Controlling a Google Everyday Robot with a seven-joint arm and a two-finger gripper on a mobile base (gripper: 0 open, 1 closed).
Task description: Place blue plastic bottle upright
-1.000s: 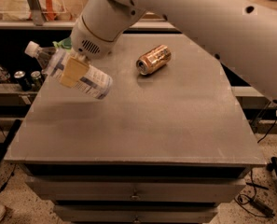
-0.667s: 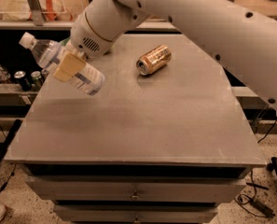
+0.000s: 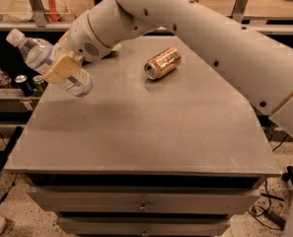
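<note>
Camera view, looking down on a flat grey metal counter (image 3: pixel 151 132) with drawers (image 3: pixel 143 201) beneath. Over the counter's left edge, clear of the surface: clear pale-blue-tinted plastic bottle (image 3: pixel 39 55) with white cap and white-and-blue label, tilted, cap up and to the left, base down and to the right. Gripped round the middle by the two-finger gripper (image 3: pixel 57 66) at the end of the thick white robot arm (image 3: pixel 210 38); jaws clenched on the bottle, one tan pad (image 3: pixel 63 69) lying flat across its side. Touching nothing but the gripper. Toward the back of the counter, well apart from the bottle: gold-brown drink can (image 3: pixel 163 62) on its side, top end facing front-left. Off to the left, on a lower shelf: small dark cans (image 3: pixel 23 83) and a tiny clear water bottle (image 3: pixel 1 76).
</note>
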